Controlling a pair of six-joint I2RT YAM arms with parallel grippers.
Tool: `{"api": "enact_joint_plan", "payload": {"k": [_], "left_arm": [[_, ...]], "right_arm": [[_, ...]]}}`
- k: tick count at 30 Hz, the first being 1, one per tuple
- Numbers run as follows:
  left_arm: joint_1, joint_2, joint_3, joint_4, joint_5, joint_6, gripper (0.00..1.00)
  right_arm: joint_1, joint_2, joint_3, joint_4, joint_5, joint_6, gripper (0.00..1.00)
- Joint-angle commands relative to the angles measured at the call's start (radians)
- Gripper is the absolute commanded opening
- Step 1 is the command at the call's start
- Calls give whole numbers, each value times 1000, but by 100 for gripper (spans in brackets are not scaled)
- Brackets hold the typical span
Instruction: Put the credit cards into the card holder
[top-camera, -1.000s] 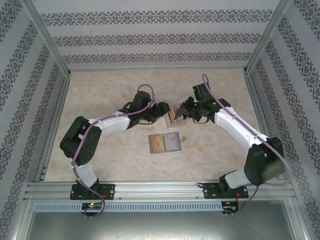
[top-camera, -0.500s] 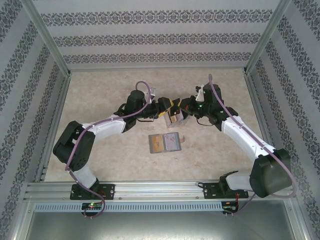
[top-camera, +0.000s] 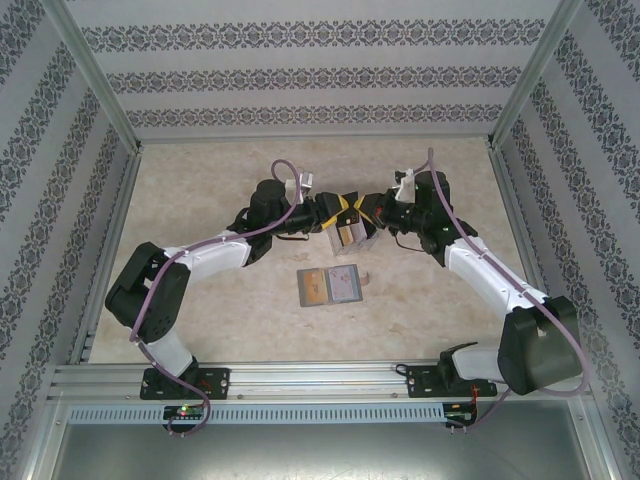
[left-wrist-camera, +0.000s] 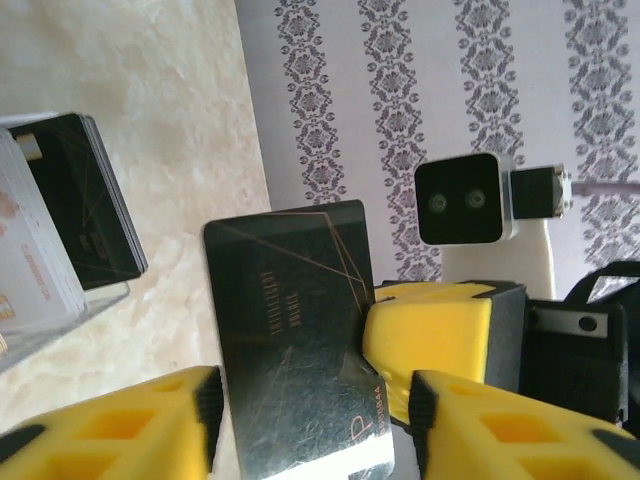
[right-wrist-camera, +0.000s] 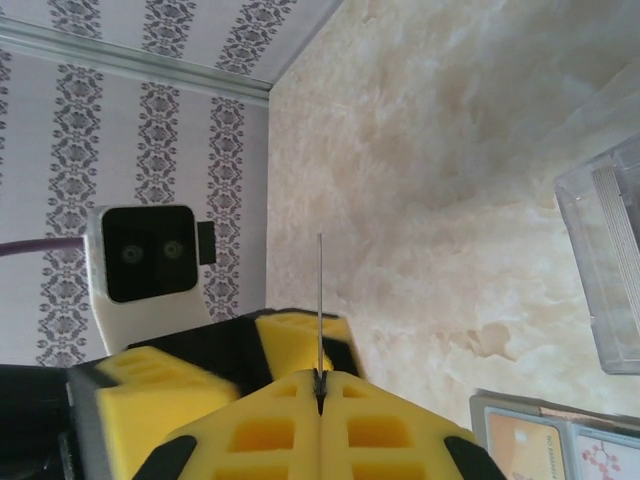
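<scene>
A dark glossy credit card with thin gold lines hangs in the air above the table. My right gripper is shut on its edge; in the right wrist view the card stands edge-on between the closed pads. My left gripper is open, its yellow fingers straddling the card's width, with a small gap at the right pad. In the top view the left gripper and right gripper meet tip to tip. The grey card holder lies open in front of them, a tan card and a blue-grey card on its panels.
A small clear plastic box with more cards stands just below the two grippers, also seen as the box and box. The enclosure's patterned walls and metal posts ring the beige table.
Both grippers have moved toward the back and come together tip to tip. The right gripper has left the clear box with the card, and the left fingers now sit around it.
</scene>
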Motion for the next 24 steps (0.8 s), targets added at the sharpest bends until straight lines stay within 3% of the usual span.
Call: {"api": "enact_joint_plan", "payload": {"k": [1,7,10,15,20,24], "left_arm": [[11,3,-10,88,23,-16,37],[11,-1,-11,98,21,-23,8],[13,-1,-9,104,26,-24,1],[19,6,-9,145,47,-48,0],[19,35,-1,222,97,-91,0],[22,49,-8,251,105,-120,1]], "right_arm": [[-14,1,-13,59,-32,24,0],[-36,15,-29,91,-71,35,5],[-50,29,-22,104,-139,24,13],[-68,50,-5,99,-233,-24,21],[-83,70,4,104,-279,-47,21],[-97,65,-1,103,-279,-60,8]]}}
